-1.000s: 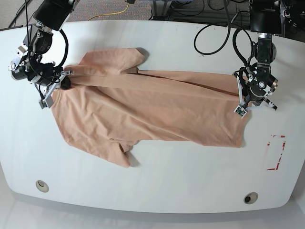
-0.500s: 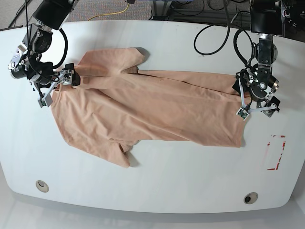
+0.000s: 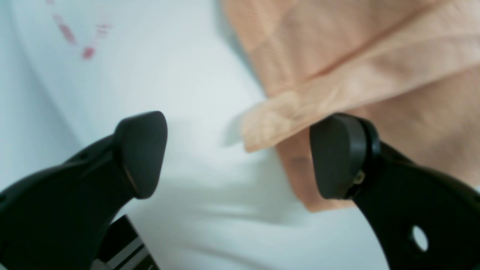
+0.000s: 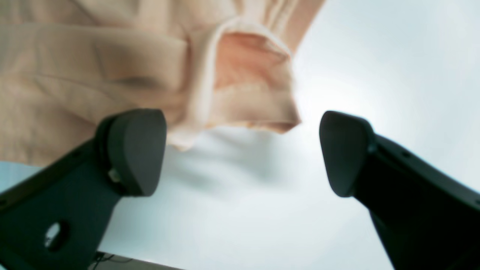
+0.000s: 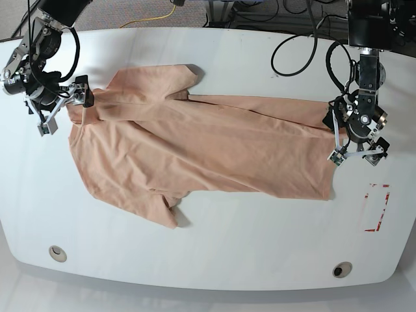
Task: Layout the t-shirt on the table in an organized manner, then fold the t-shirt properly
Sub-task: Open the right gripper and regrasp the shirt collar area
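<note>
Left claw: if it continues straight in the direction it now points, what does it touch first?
Probably the t-shirt: its folded corner lies just ahead between the open left claw tips, on the table. Depth is unclear.

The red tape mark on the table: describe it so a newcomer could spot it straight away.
Start at the white table and go to its edge on the base view's right, just beyond the t-shirt hem. The red tape mark is a broken rectangular outline below the left tool, the only red on the tabletop.

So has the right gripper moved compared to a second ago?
Yes. The right gripper has opened and pulled back toward the table edge at the base view's left, off the t-shirt shoulder it pinched.
</note>
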Tool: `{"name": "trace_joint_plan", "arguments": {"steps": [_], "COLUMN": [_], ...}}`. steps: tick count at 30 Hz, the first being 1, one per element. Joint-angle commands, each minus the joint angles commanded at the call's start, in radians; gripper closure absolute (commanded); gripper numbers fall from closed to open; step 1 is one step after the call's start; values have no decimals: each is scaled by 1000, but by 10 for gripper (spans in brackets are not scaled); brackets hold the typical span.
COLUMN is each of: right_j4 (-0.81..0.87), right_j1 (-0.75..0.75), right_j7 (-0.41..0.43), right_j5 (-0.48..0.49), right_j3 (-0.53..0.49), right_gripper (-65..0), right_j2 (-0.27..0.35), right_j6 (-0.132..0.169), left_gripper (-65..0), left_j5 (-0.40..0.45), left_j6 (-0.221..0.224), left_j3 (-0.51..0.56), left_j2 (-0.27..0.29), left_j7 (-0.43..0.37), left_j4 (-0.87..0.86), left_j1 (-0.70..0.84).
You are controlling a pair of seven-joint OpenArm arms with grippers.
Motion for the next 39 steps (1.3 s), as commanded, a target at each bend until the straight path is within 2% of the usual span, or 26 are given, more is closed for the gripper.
{"name": "trace_joint_plan", "arguments": {"steps": [11, 16, 20, 21, 22, 23, 26, 27, 29, 30, 32, 34, 39], "right_j4": [-2, -29, -54, -58, -68, -69, -86, -91, -97, -97, -92, -89, -31], "right_j1": [25, 35, 54, 55, 55, 57, 71, 75, 75, 75, 72, 66, 12], "right_j7": [0, 0, 0, 0, 0, 0, 2, 2, 2, 2, 2, 2, -5], "right_j5": [2, 2, 2, 2, 2, 0, 0, -2, -3, -3, -3, -3, 2], "right_j3": [-5, -8, -8, -8, -8, -8, -3, -2, -2, -2, -2, 2, 43], "right_gripper": [-620, -620, -590, -566, -503, -480, -289, -200, -62, -13, 0, -33, 0], "right_j2": [-31, -63, -69, -71, -75, -78, -84, -86, -86, -84, -83, -83, -81], "right_j6": [0, 0, 0, 0, 0, 0, 0, 0, 0, 0, 0, 0, 0], "left_gripper": [-572, -572, -572, -572, -572, -572, -572, -572, -572, -572, -572, -572, -572], "left_j5": [0, 0, 0, 0, 0, 0, 0, 0, 0, 0, 0, 0, 0], "left_j6": [0, 0, 0, 0, 0, 0, 0, 0, 0, 0, 0, 0, 0], "left_j3": [0, 0, 0, 0, 0, 0, 0, 0, 0, 0, 0, 0, 0], "left_j2": [2, 2, 2, 2, 2, 0, 0, 0, 0, 0, 0, 0, 0], "left_j7": [0, 0, 0, 0, 0, 0, 0, 0, 0, 0, 0, 0, 0], "left_j4": [-2, -3, -3, -3, -3, -3, -3, -3, -3, -3, -3, -3, -3], "left_j1": [2, 2, 2, 2, 3, 3, 3, 3, 3, 3, 3, 3, 3]}}
